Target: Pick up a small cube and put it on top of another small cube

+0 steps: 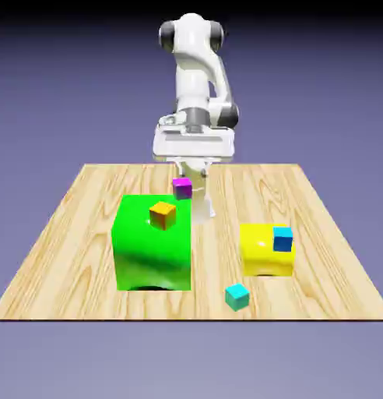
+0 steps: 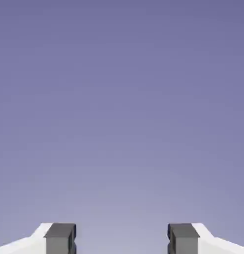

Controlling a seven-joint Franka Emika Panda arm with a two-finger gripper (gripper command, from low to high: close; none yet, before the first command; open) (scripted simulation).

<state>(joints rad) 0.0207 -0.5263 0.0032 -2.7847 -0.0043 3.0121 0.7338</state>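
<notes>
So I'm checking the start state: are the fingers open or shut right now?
Open. In the hand view the two grey fingers stand far apart with only backdrop between them; the gripper holds nothing.

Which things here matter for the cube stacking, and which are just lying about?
For the job: pincer, open and empty; small cubes: magenta, orange, blue, teal.
Lying about: big green block, big yellow block, table.

I am in a rendered simulation scene, not a real room. A flat wooden table (image 1: 86,234) floats before a plain blue-violet backdrop (image 1: 327,86). Flat-coloured blocks sit on it: a big green block (image 1: 144,253), a yellow block (image 1: 261,253) and small cubes.
</notes>
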